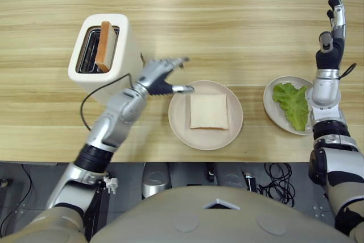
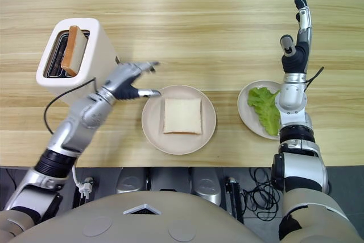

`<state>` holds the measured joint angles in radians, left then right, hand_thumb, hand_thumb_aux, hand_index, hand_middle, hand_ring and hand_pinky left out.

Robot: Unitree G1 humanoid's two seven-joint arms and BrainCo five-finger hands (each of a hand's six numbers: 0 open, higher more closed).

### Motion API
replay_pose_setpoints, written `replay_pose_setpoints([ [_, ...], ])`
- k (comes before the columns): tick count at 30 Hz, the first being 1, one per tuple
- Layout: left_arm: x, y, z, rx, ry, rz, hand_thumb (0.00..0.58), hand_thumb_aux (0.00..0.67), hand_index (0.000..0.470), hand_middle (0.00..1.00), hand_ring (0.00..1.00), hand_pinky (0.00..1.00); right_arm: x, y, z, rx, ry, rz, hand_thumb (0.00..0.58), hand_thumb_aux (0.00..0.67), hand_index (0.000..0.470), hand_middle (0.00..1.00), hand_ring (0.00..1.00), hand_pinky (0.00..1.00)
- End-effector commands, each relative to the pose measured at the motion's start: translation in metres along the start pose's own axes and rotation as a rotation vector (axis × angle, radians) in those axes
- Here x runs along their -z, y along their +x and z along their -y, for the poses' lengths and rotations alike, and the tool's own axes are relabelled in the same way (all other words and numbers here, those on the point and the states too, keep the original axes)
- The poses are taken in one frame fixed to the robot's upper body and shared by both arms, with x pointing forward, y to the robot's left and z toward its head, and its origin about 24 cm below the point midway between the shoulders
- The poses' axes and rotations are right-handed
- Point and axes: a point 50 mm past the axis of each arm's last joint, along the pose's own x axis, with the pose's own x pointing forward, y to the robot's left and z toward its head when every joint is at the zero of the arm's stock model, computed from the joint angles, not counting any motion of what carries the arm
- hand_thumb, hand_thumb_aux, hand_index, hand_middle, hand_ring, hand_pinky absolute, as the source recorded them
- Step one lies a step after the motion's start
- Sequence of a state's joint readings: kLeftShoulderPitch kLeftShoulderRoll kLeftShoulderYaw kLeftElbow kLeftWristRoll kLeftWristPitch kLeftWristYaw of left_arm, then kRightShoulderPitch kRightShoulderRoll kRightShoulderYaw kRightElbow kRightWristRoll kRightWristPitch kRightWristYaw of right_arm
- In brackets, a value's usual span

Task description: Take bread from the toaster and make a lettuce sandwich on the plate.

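Left hand (image 1: 161,79) spread, holding nothing! Flat bread slice (image 1: 209,111) just right of it; toast (image 1: 104,45) stands edgewise in toaster (image 1: 129,55) back-left, long axis running away.

I see my left robot hand (image 1: 162,78) hanging empty with fingers spread, between the toaster (image 1: 105,55) and the centre plate (image 1: 179,123), one fingertip at that plate's rim. A white bread slice (image 1: 209,111) lies flat on the plate, and a browned slice (image 1: 104,46) stands in a toaster slot. My right robot hand (image 1: 331,32) is upright, fingers extended and holding nothing, just right of the lettuce (image 1: 292,103) on its small plate (image 1: 272,109) on the desk (image 1: 227,27).
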<state>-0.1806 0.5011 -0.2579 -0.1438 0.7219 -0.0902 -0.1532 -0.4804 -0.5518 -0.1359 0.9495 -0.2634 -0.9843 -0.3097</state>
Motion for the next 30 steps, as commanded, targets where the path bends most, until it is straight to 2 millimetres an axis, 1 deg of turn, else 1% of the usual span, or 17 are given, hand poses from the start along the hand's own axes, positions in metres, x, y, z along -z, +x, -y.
replay_pose_setpoints([
  [1, 0.001, -0.005, -0.025, -0.111, 0.079, -0.036, 0.0, 0.0, 0.0, 0.0, 0.0, 0.0, 0.005, -0.008, 0.005, -0.022, -0.036, -0.024, 0.0, 0.0, 0.0, 0.0, 0.0, 0.0],
  [3, -0.003, -0.007, -0.027, -0.125, 0.064, -0.032, 0.0, 0.0, 0.0, 0.0, 0.0, 0.0, 0.009, -0.014, 0.009, -0.043, -0.068, -0.042, 0.0, 0.0, 0.0, 0.0, 0.0, 0.0],
  [6, -0.006, -0.008, -0.018, -0.102, 0.029, -0.028, 0.0, 0.0, 0.0, 0.0, 0.0, 0.0, 0.017, -0.025, 0.018, -0.089, -0.167, -0.069, 0.0, 0.0, 0.0, 0.0, 0.0, 0.0],
  [9, -0.006, -0.01, -0.006, -0.075, -0.02, -0.043, 0.0, 0.0, 0.0, 0.0, 0.0, 0.0, 0.026, -0.042, 0.026, -0.173, -0.358, -0.074, 0.0, 0.0, 0.0, 0.0, 0.0, 0.0],
  [13, -0.01, -0.015, 0.0, -0.097, -0.091, -0.048, 0.0, 0.0, 0.0, 0.0, 0.0, 0.0, 0.036, -0.068, 0.032, -0.276, -0.637, -0.013, 0.0, 0.0, 0.0, 0.0, 0.0, 0.0],
  [17, -0.006, -0.018, 0.008, -0.129, -0.165, -0.092, 0.0, 0.0, 0.0, 0.0, 0.0, 0.0, 0.044, -0.092, 0.036, -0.353, -0.822, 0.071, 0.0, 0.0, 0.0, 0.0, 0.0, 0.0],
  [20, -0.006, -0.021, 0.021, -0.114, -0.218, -0.125, 0.0, 0.0, 0.0, 0.0, 0.0, 0.0, 0.05, -0.105, 0.035, -0.419, -0.903, 0.12, 0.0, 0.0, 0.0, 0.0, 0.0, 0.0],
  [22, -0.006, -0.021, 0.028, -0.103, -0.237, -0.135, 0.0, 0.0, 0.0, 0.0, 0.0, 0.0, 0.052, -0.109, 0.034, -0.446, -0.93, 0.136, 0.0, 0.0, 0.0, 0.0, 0.0, 0.0],
  [26, -0.01, -0.019, 0.04, -0.07, -0.27, -0.132, 0.0, 0.0, 0.0, 0.0, 0.0, 0.0, 0.057, -0.112, 0.034, -0.479, -0.954, 0.093, 0.0, 0.0, 0.0, 0.0, 0.0, 0.0],
  [27, -0.011, -0.019, 0.042, -0.065, -0.282, -0.133, 0.0, 0.0, 0.0, 0.0, 0.0, 0.0, 0.059, -0.114, 0.033, -0.496, -0.953, 0.082, 0.031, 0.018, 0.013, 0.0, 0.0, 0.0],
  [28, -0.01, -0.018, 0.043, -0.062, -0.297, -0.136, 0.0, 0.0, 0.0, 0.0, 0.0, 0.0, 0.06, -0.116, 0.033, -0.508, -0.952, 0.072, 0.152, 0.095, 0.065, 0.0, 0.0, 0.0],
  [29, -0.009, -0.018, 0.045, -0.061, -0.305, -0.141, 0.0, 0.0, 0.0, 0.0, 0.0, 0.0, 0.061, -0.118, 0.033, -0.517, -0.949, 0.056, 0.187, 0.118, 0.081, 0.0, 0.0, 0.0],
  [30, -0.008, -0.017, 0.045, -0.06, -0.305, -0.146, 0.0, 0.0, 0.0, 0.0, 0.0, 0.0, 0.062, -0.119, 0.033, -0.522, -0.948, 0.039, 0.255, 0.168, 0.115, 0.0, 0.0, 0.0],
])
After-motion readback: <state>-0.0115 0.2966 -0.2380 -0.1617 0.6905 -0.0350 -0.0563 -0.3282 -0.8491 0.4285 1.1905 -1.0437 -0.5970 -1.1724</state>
